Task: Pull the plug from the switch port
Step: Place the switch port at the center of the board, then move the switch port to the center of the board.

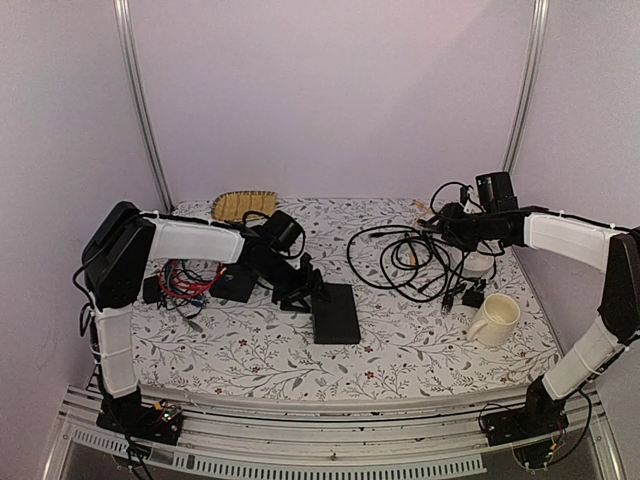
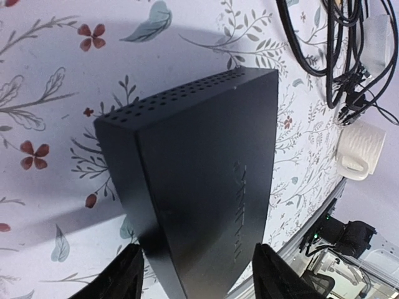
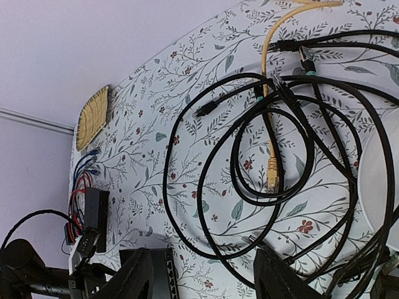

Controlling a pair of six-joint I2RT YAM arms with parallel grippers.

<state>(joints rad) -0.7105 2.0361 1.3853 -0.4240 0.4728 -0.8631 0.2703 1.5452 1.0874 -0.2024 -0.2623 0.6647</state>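
Lying flat on the flowered tablecloth (image 1: 260, 350) near the middle of the table, the switch (image 1: 335, 313) appears in the top view only as a plain black rectangle. The left gripper (image 1: 302, 292) sits at its far left corner.

The left wrist camera adds detail that the top view lacks. Rows of small vent holes run along one narrow side of the box. The two fingers (image 2: 124, 277) stand apart, one on each side of the switch's near end. Whether either pad touches the box cannot be told from here. This view also catches the white mug (image 2: 358, 152) on the cloth beyond the switch.

The right wrist camera looks at a long edge of the switch, low in its frame, where there seems to be a row of small sockets. It also shows several things more plainly than the top view does:
- a second black box (image 3: 95, 212) with red and blue wires (image 3: 80, 187) bunched against it
- a woven mat (image 3: 93, 118) at the far edge of the table
- a yellow cable (image 3: 269, 99) whose plug end lies loose on the cloth among the loops of black cables (image 1: 395, 262)

The right gripper (image 3: 212, 274) has its jaws spread with nothing between them. In the top view it hangs over the cable tangle, well apart from the switch, with a white round object (image 1: 478, 263) just below it.
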